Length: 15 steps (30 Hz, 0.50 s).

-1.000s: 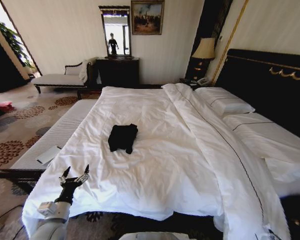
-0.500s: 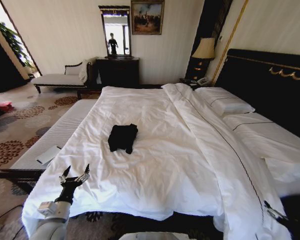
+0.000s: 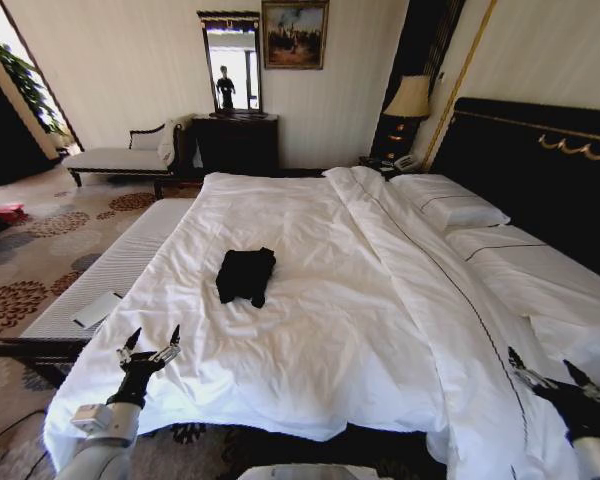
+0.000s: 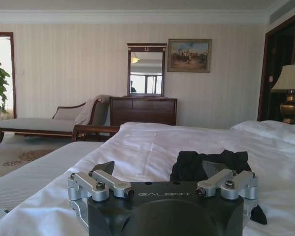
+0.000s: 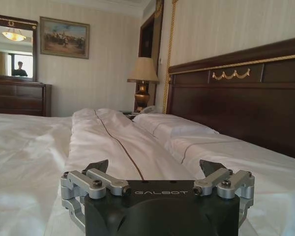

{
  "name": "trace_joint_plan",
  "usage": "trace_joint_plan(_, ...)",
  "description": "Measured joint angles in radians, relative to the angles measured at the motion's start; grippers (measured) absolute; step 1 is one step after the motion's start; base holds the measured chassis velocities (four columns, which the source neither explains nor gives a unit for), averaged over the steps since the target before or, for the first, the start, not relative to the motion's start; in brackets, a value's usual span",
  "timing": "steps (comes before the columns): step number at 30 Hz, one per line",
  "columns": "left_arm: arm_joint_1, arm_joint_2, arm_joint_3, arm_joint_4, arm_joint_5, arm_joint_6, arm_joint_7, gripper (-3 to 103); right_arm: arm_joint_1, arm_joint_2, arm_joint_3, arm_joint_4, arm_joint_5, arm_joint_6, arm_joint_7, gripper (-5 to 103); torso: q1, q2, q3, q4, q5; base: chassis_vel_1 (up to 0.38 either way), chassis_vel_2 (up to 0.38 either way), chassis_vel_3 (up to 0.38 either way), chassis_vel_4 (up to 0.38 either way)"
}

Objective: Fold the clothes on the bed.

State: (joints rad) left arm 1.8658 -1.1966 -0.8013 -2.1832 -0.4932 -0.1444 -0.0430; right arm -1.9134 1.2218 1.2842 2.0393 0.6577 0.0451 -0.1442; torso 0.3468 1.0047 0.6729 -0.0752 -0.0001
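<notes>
1. The clothes (image 3: 246,275) are one black T-shirt, already bunched into a compact, roughly folded bundle. It lies on the white duvet of the bed (image 3: 380,300), toward the foot half, nearer the side edge by the striped bench (image 3: 110,275) than the pillow end.
2. We judge that the fold looks done or close to it, and that both arms are clear of the fabric. Nothing is in either grip.
3. Our left gripper (image 3: 148,352) hangs over the near corner of the bed at the foot edge, fingers spread wide and empty. In the left wrist view the left gripper (image 4: 163,183) points to the left of the black bundle (image 4: 209,164), which lies ahead of it on the duvet, well apart and untouched.
4. Our right gripper (image 3: 550,375) sits at the near edge of the bed on the headboard (image 3: 540,170) side, also wide open and empty. In the right wrist view the right gripper (image 5: 157,183) looks along the turned-back duvet toward the pillows (image 5: 172,129); the shirt is well off to its left.
5. If another fold is wanted, we judge the next move calls for a long reach inward from the left corner and a low pinch on one edge of soft, slack cloth, without catching the duvet beneath.
</notes>
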Motion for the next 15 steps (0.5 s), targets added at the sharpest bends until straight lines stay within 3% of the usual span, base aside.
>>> trace_joint_plan(7,0.004,0.008,-0.01,-0.004,0.0,-0.013,0.026,100,0.026,-0.017,-0.05,0.037,-0.024,0.007,-0.002,100,0.0,0.0,0.0,0.0,0.0,0.0,0.0,0.0,0.0)
trace_joint_plan(11,0.032,0.018,-0.013,-0.041,-0.004,-0.035,0.063,100,0.069,-0.015,-0.187,0.084,-0.082,0.021,-0.013,100,0.0,0.0,0.0,0.0,0.0002,0.0,0.0,0.0,0.0)
trace_joint_plan(15,0.04,0.015,-0.01,-0.047,-0.004,-0.039,0.067,100,0.082,-0.017,-0.226,0.092,-0.097,0.021,-0.011,100,0.0,0.0,0.0,0.0,0.0,0.0,0.0,0.0,0.0)
